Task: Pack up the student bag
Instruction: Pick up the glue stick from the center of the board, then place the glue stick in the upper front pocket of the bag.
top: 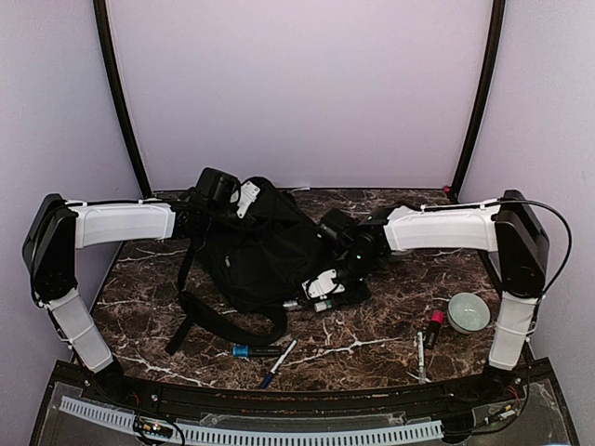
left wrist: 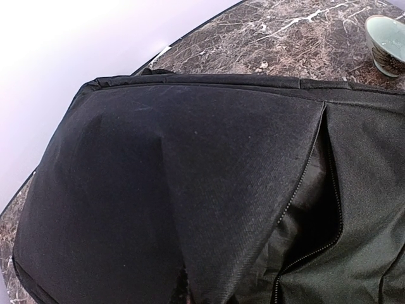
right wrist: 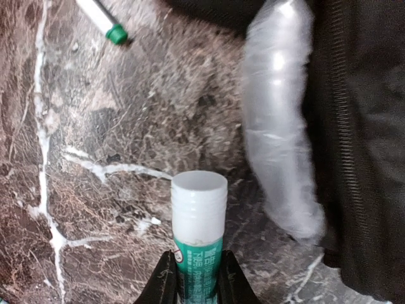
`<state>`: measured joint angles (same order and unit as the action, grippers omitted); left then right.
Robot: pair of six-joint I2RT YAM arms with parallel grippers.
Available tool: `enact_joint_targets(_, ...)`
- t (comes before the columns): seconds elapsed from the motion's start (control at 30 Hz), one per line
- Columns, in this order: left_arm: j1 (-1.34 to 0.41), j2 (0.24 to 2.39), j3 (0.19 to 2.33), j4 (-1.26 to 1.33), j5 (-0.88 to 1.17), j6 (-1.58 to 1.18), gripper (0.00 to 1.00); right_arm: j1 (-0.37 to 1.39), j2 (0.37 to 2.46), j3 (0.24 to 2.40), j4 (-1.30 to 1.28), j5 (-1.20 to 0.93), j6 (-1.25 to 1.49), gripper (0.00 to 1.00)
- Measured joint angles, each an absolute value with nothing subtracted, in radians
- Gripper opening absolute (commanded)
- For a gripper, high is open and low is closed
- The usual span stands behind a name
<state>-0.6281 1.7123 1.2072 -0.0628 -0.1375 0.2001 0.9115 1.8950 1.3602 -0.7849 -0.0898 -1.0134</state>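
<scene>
We see our right gripper (right wrist: 197, 278) clamped on a green-and-white glue stick (right wrist: 199, 215) beside the large black fabric backpack (top: 260, 251) on the dark marbled worktop (top: 372, 339), our left gripper (top: 244, 200) closed at the backpack's far edge.

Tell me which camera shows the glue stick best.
The right wrist view: the glue stick fills the foreground, white cap and green label clear, between the right gripper's fingers. The top view shows it only as a tiny white-green speck beside the student bag. The left wrist view doesn't show it at all.
</scene>
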Motion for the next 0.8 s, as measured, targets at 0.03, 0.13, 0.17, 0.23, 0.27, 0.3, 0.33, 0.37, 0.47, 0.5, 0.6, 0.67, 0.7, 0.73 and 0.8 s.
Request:
enact_joint_targets(0.03, -0.628, 1.712, 1.207, -0.063, -0.133, 0.198, 0.0, 0.912, 1.887, 1.383, -0.795, -0.093, -1.011, 0.11)
enact_joint_targets(0.13, -0.625, 1.712, 1.207, -0.063, -0.113, 0.193, 0.0, 0.911, 1.867, 1.465, -0.808, -0.108, -0.994, 0.11)
enact_joint_targets(0.17, -0.625, 1.711, 1.207, -0.063, -0.107, 0.191, 0.0, 0.91, 1.862, 1.494, -0.8, -0.113, -0.984, 0.11)
enact_joint_targets(0.23, -0.625, 1.708, 1.207, -0.063, -0.094, 0.188, 0.0, 0.909, 1.858, 1.532, -0.764, -0.116, -0.965, 0.11)
enact_joint_targets(0.27, -0.625, 1.707, 1.207, -0.064, -0.088, 0.187, 0.0, 0.909, 1.857, 1.542, -0.738, -0.115, -0.956, 0.11)
enact_joint_targets(0.3, -0.626, 1.705, 1.207, -0.064, -0.083, 0.185, 0.0, 0.909, 1.858, 1.548, -0.698, -0.112, -0.942, 0.11)
enact_joint_targets(0.33, -0.626, 1.703, 1.207, -0.065, -0.078, 0.183, 0.0, 0.908, 1.861, 1.551, -0.656, -0.107, -0.927, 0.11)
enact_joint_targets(0.37, -0.626, 1.701, 1.207, -0.066, -0.073, 0.181, 0.0, 0.906, 1.869, 1.558, -0.62, -0.102, -0.914, 0.11)
enact_joint_targets(0.47, -0.626, 1.695, 1.202, -0.069, -0.059, 0.174, 0.0, 0.904, 1.925, 1.6, -0.522, -0.076, -0.877, 0.11)
enact_joint_targets(0.5, -0.626, 1.693, 1.2, -0.069, -0.056, 0.171, 0.0, 0.904, 1.954, 1.621, -0.49, -0.065, -0.867, 0.11)
enact_joint_targets(0.6, -0.623, 1.684, 1.196, -0.069, -0.039, 0.162, 0.0, 0.904, 2.039, 1.674, -0.408, -0.029, -0.843, 0.11)
enact_joint_targets(0.67, -0.618, 1.683, 1.195, -0.069, -0.022, 0.152, 0.0, 0.904, 2.073, 1.687, -0.371, -0.002, -0.836, 0.12)
enact_joint_targets(0.7, -0.616, 1.683, 1.195, -0.069, -0.011, 0.148, 0.0, 0.905, 2.083, 1.688, -0.353, 0.016, -0.837, 0.12)
enact_joint_targets(0.73, -0.6, 1.682, 1.195, -0.069, 0.009, 0.141, 0.0, 0.906, 2.089, 1.688, -0.335, 0.03, -0.839, 0.12)
enact_joint_targets(0.8, -0.576, 1.681, 1.195, -0.065, 0.057, 0.125, 0.0, 0.91, 2.099, 1.687, -0.288, 0.068, -0.848, 0.12)
